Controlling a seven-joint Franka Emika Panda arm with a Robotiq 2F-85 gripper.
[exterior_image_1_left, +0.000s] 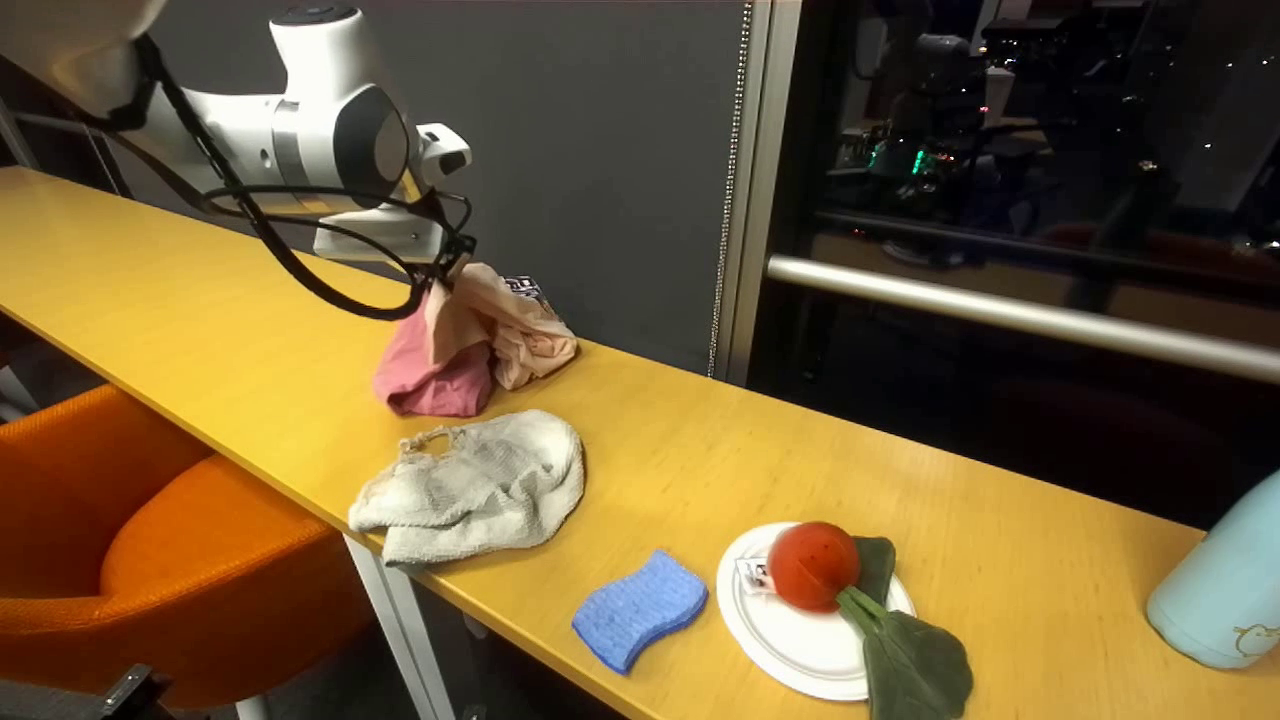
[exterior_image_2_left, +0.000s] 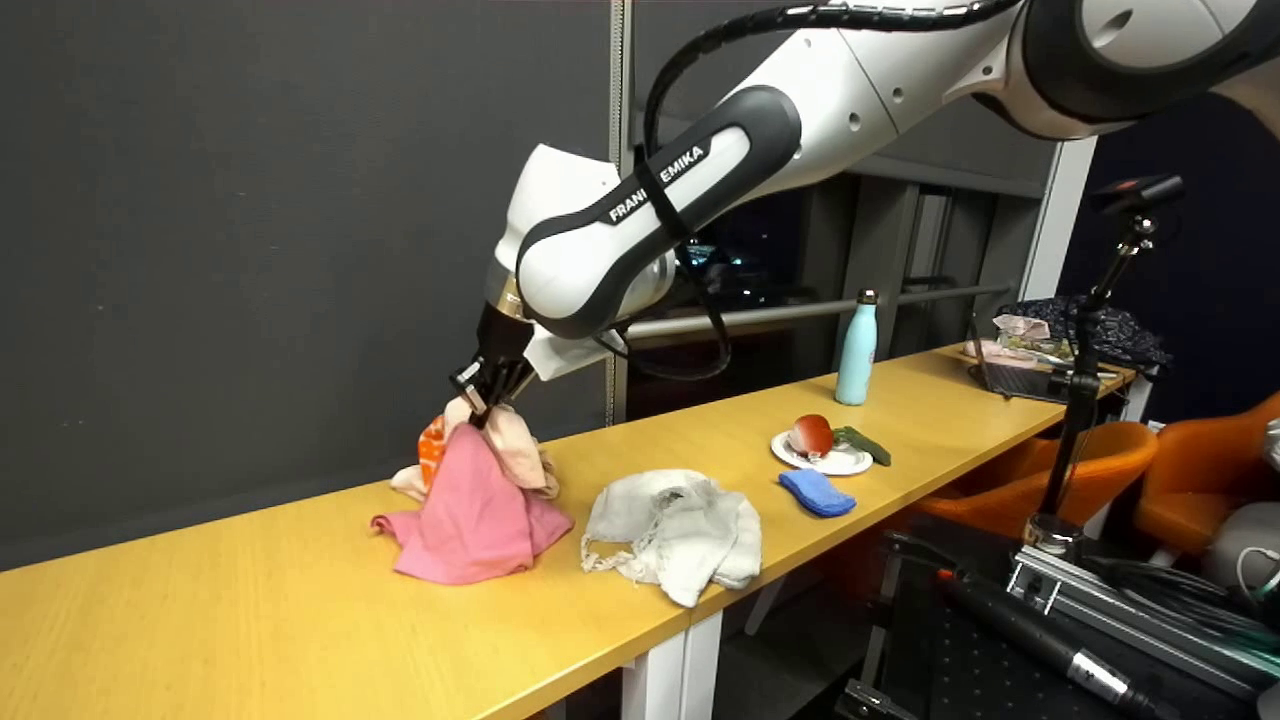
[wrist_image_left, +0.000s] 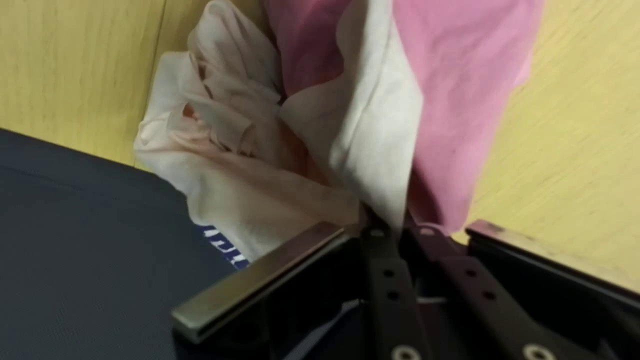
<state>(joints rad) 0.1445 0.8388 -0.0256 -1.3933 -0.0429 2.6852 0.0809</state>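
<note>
Where a dark panel backs the yellow tabletop, the pink-and-peach cloth drapes onto it; dragged low, it could, I judge, sweep along the whitish cloth just beside it, or slip from my tool, which pinches its top, if the grip is shallow.

In an exterior view, the table is passable at lower left; the dark panel bars the upper left, pink and cream cloth obstructs left of centre, a crumpled white towel blocks just below centre.
</note>
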